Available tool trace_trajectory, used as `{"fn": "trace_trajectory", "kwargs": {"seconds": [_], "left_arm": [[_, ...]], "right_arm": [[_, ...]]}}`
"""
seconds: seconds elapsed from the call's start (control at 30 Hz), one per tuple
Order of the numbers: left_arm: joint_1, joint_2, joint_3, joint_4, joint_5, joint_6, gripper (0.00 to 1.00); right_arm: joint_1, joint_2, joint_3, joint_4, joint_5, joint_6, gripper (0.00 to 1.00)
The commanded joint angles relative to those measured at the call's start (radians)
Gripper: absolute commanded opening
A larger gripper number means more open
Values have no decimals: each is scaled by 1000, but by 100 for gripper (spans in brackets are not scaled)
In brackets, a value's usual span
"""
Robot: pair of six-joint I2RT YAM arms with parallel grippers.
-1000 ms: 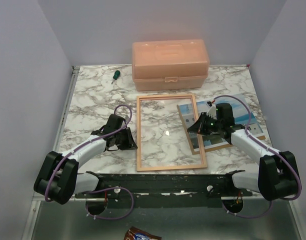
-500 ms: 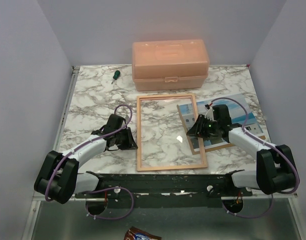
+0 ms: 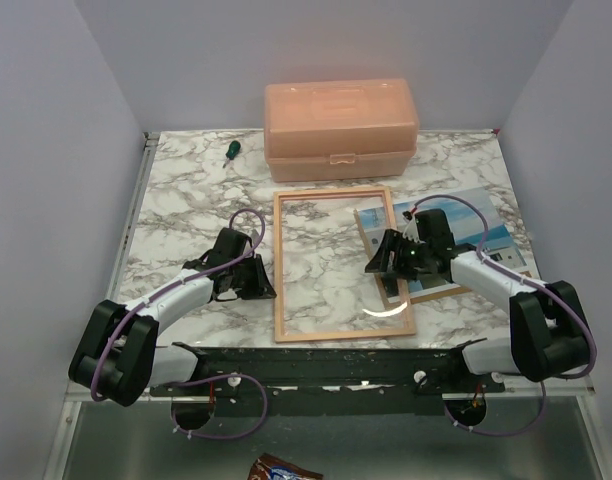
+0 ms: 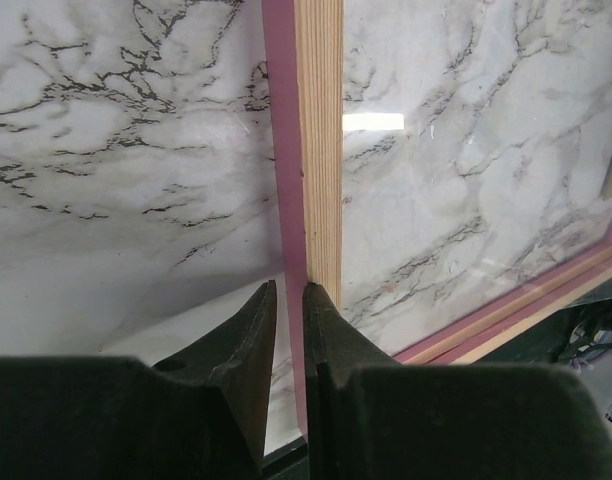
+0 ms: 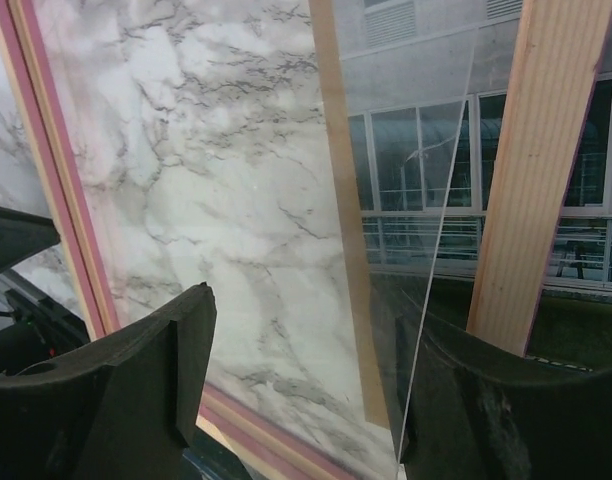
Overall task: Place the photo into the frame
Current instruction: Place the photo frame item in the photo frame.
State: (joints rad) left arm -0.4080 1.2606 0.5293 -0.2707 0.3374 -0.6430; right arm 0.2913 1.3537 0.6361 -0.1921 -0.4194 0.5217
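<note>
The frame lies pale wood side up in the middle of the table. To its right lies the photo, flat on a brown board. My left gripper is at the frame's left rail. Its jaws stand close together with the rail's pink edge between them. My right gripper hovers open over the frame's right rail. A clear pane stands between its fingers, its edge close to the right finger. The photo shows beyond that rail.
A peach plastic box stands at the back of the table, with a green-handled screwdriver to its left. The brown backing board sticks out under the photo. A glint marks the clear pane near the frame's front right corner.
My right jaws have gone from shut to wide apart and the gripper has shifted slightly left. The glint on the pane has slid toward the front right. The left arm has not moved.
</note>
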Motion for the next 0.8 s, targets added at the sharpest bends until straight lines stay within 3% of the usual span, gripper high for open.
{"fn": "trace_trajectory", "kwargs": {"seconds": [0.0, 0.47, 0.77], "left_arm": [[-6, 43, -31, -64, -61, 34, 17], [-6, 46, -29, -64, -58, 37, 17], [-6, 45, -31, -65, -58, 37, 17]], "right_arm": [[39, 32, 25, -16, 38, -6, 70], [93, 71, 34, -22, 90, -12, 75], [94, 24, 60, -67, 115, -36, 83]]}}
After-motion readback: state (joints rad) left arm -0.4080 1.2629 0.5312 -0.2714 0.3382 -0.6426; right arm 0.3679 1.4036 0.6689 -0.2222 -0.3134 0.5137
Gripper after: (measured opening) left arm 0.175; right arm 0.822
